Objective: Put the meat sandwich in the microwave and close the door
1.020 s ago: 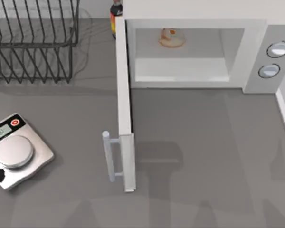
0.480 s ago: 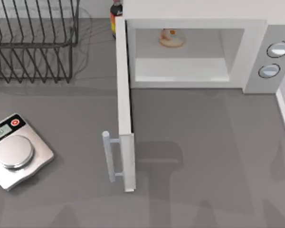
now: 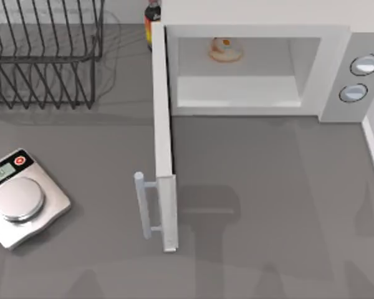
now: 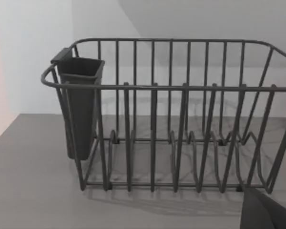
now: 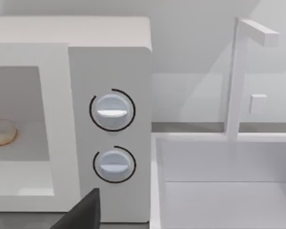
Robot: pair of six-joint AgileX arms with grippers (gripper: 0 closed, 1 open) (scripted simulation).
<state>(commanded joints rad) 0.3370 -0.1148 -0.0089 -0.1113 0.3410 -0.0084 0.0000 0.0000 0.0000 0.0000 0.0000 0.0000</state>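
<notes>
The meat sandwich sits inside the microwave, at the back of the cavity, left of centre; from the right wrist cam it's a pale bun on the cavity floor. The door stands wide open, swung out approx. square to the oven front, its bar handle at the free end nearest me. Grey side panel w/ two round silver buttons is on the oven's right. Left of the door on the desk: a wire dish rack at the back w/ a dark cutlery cup at one corner, and a small kitchen scale nearer the front. A dark bottle stands behind the door's hinge end. A white sink w/ tap lies right of the oven. Jaws of both arms: can't tell.
</notes>
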